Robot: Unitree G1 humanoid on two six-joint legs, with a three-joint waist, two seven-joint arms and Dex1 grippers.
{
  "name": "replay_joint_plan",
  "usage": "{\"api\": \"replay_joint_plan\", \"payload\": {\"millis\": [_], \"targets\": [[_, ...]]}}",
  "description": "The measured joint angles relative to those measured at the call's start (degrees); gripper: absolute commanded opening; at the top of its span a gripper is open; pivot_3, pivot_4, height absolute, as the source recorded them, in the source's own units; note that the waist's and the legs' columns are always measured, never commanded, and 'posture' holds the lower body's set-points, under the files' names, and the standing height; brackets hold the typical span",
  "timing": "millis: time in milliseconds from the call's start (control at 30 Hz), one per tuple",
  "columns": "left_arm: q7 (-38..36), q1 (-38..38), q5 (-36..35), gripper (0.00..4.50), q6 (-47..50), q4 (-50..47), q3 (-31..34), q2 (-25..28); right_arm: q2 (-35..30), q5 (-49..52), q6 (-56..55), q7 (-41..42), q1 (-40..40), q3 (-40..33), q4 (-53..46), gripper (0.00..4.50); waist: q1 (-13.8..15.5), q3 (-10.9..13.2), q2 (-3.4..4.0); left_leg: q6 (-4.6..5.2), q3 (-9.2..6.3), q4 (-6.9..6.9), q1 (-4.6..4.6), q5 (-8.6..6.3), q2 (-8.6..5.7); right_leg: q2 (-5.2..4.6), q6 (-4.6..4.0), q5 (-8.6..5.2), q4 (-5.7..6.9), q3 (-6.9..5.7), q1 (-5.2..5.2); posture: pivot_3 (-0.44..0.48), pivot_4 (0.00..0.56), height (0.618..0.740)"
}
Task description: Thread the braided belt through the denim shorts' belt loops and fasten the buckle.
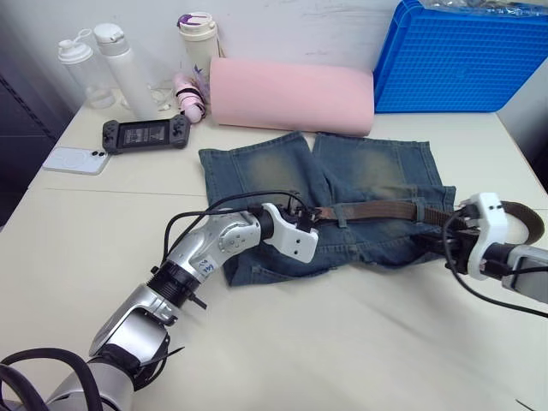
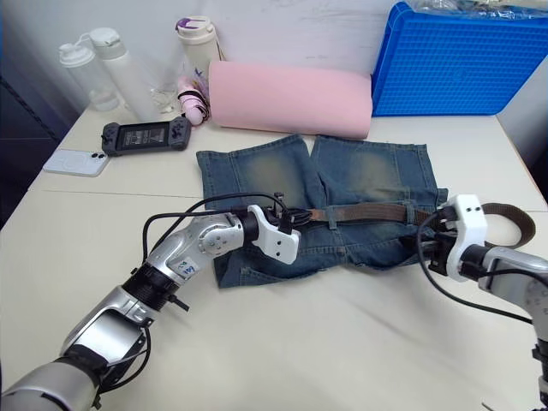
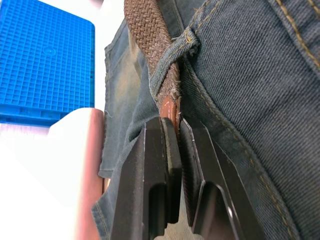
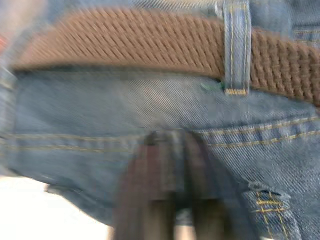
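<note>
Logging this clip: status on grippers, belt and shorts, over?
Left gripper shut on the braided belt tip, just through a belt loop. Right gripper blurred, over the denim shorts. Nothing blocking.

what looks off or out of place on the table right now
Little stands out. The braided belt lies only partly threaded along the waistband of the denim shorts, its free end curling in a loop off the shorts' edge by the right gripper. The left gripper pinches the belt's tip.
</note>
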Motion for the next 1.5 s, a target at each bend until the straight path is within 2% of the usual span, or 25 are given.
{"api": "replay_joint_plan", "payload": {"millis": [133,367,500,600,900,967,1000,1067,1167,1267,1300,1400,1500], "targets": [[-1.94,1.99,-0.02,0.00,1.94,-2.26,0.76,1.70,-0.15,-7.31,-3.35,2.63,-2.16,5.36,1.66,0.05,-0.13,-0.02,-0.15,-0.02,0.00,0.04,0.04,0.01,0.05,0.04,0.00,0.00,0.01,0.00,0.03,0.000,0.150,0.740],[-9.20,11.09,-4.22,0.00,8.07,-14.97,9.58,12.79,0.20,-13.63,-4.85,8.21,-6.20,9.35,5.65,0.05,-0.87,-0.16,-0.45,-0.04,-0.01,0.06,0.20,0.00,0.09,0.03,-0.01,0.00,0.00,0.01,0.15,0.000,0.150,0.740],[-12.47,15.84,-6.37,0.00,11.56,-21.25,14.16,16.91,1.31,-16.13,-5.18,10.47,-8.09,10.74,7.88,0.05,-1.13,-0.30,-0.67,-0.06,-0.05,0.08,0.21,-0.01,0.09,0.03,-0.01,0.01,-0.15,0.02,0.22,0.000,0.150,0.740],[-13.60,19.16,-6.94,0.00,12.87,-24.07,16.08,18.83,2.06,-17.47,-5.71,11.96,-9.30,11.39,9.20,0.05,-1.43,-0.34,-0.74,-0.11,-0.04,0.04,0.32,-0.04,0.13,0.06,-0.05,0.03,-0.36,0.05,0.26,0.000,0.150,0.740],[-15.65,23.55,-6.49,0.00,19.15,-26.51,17.47,18.95,2.46,-21.77,-7.24,16.58,-11.25,12.73,10.97,0.05,-1.47,-0.37,-0.78,-0.16,-0.04,0.03,0.34,-0.07,0.22,0.12,-0.09,0.05,-0.38,0.07,0.23,0.000,0.150,0.740],[-16.37,23.60,-8.48,0.87,21.54,-26.28,18.29,18.19,2.41,-22.26,-8.67,17.75,-10.81,12.15,10.95,0.00,-1.47,-0.37,-0.78,-0.16,-0.04,0.01,0.34,-0.08,0.21,0.11,-0.09,0.05,-0.38,0.07,0.21,0.000,0.150,0.740],[-16.74,23.67,-10.46,1.08,23.10,-26.01,19.25,17.07,2.39,-22.48,-9.92,18.78,-9.92,11.34,10.62,0.00,-1.39,-0.36,-0.76,-0.16,-0.04,0.01,0.32,-0.08,0.21,0.11,-0.09,0.05,-0.36,0.07,0.18,0.000,0.150,0.740],[-17.66,23.83,-14.15,1.96,25.71,-25.61,20.70,15.99,2.21,-22.52,-12.09,20.91,-8.54,10.27,10.06,0.00,-1.32,-0.28,-0.64,-0.17,-0.04,-0.04,0.26,-0.08,0.21,0.11,-0.09,0.05,-0.32,0.06,0.10,0.000,0.150,0.740],[-19.19,23.66,-18.90,3.17,27.85,-25.64,22.21,14.79,0.73,-22.26,-13.63,24.98,-6.91,10.07,7.52,0.94,-1.22,-0.08,-0.28,-0.16,-0.04,-0.08,0.19,-0.08,0.19,0.09,-0.09,0.05,-0.25,0.04,0.05,0.000,0.150,0.740],[-21.91,23.58,-26.89,4.45,31.42,-25.87,25.42,13.62,-4.29,-21.59,-15.42,31.37,-5.21,9.94,2.93,2.30,-0.93,0.05,-0.04,-0.14,-0.08,-0.07,0.08,-0.09,0.17,0.09,-0.09,0.05,-0.25,-0.03,-0.02,0.000,0.150,0.740],[-23.21,23.59,-30.07,4.50,33.10,-26.23,26.68,13.60,-6.06,-21.70,-16.79,33.29,-4.96,9.58,1.04,2.93,-0.93,0.05,-0.04,-0.14,-0.09,-0.08,0.07,-0.10,0.17,0.08,-0.09,0.05,-0.28,-0.05,-0.01,0.000,0.150,0.740],[-25.69,23.75,-36.01,4.50,36.53,-27.45,28.93,13.81,-8.55,-22.62,-19.66,36.31,-4.14,9.17,-2.73,4.19,-0.83,0.05,-0.04,-0.14,-0.11,-0.07,0.07,-0.10,0.16,0.08,-0.09,0.05,-0.32,-0.08,0.03,0.000,0.150,0.740],[-27.54,25.32,-40.75,4.50,39.73,-29.52,30.93,14.66,-10.45,-25.52,-22.27,38.14,-2.37,11.98,-5.43,4.19,-0.71,0.05,-0.04,-0.13,-0.13,-0.07,0.08,-0.10,0.16,0.08,-0.09,0.05,-0.33,-0.07,0.04,0.000,0.150,0.740]]}}
